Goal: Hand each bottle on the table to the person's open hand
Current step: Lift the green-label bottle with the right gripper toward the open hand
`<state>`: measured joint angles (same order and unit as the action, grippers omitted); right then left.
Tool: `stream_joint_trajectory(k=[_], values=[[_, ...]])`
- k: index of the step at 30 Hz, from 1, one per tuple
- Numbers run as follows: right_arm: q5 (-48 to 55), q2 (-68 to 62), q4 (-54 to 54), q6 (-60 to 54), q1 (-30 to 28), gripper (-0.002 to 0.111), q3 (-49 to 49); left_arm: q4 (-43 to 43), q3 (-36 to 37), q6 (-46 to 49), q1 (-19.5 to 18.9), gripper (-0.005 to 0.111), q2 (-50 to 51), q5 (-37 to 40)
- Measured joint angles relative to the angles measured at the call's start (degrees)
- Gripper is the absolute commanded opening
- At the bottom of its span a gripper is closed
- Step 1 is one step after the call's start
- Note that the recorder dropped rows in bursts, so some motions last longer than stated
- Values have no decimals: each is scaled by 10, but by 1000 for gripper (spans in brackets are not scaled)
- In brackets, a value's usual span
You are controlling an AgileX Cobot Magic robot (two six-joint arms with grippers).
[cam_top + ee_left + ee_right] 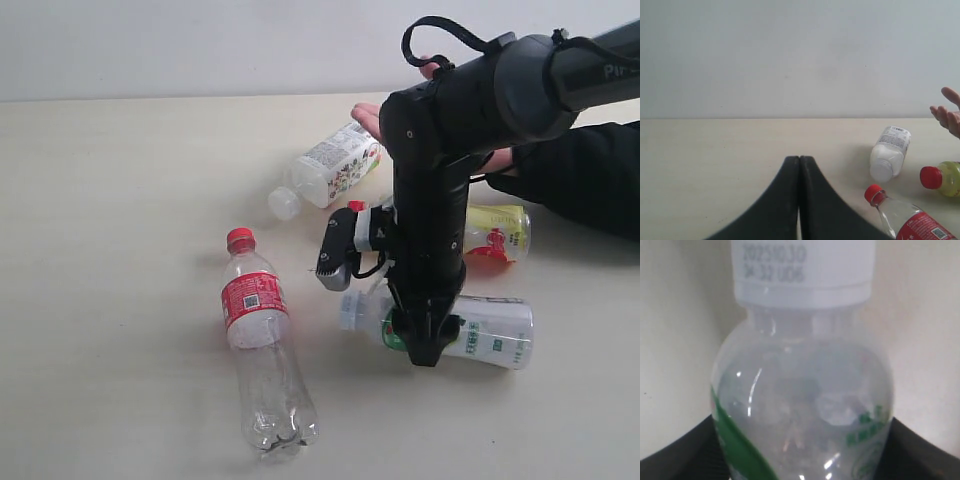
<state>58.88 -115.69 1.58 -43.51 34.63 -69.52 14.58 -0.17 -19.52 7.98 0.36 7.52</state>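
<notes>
On the pale table (120, 200), the white green-labelled bottle (495, 330) lies on its side, its shoulder just below the cap between my right gripper's (425, 352) wide-spread jaws. My left gripper (799, 159) is pressed closed on nothing.

Red cap, label on clear bottle (262, 340); yellow bottle (505, 225); beige table (120, 200).

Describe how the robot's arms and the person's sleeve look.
The right arm is glossy black and rounded, with white lettering, a looped black cable and a grey-black camera block. The left hand has matte black tapering fingers. The person wears a black sleeve.
</notes>
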Motion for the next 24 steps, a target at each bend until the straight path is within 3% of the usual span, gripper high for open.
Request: stream_joint_trajectory(k=[2, 10, 24], values=[[18, 0, 0, 1, 0, -1, 0, 0, 0, 0, 0, 0, 0, 0], [98, 45, 13, 49, 0, 0, -15, 0, 0, 0, 0, 0, 0, 0], [106, 249, -11, 325, 0, 0, -105, 0, 0, 0, 0, 0, 0, 0]])
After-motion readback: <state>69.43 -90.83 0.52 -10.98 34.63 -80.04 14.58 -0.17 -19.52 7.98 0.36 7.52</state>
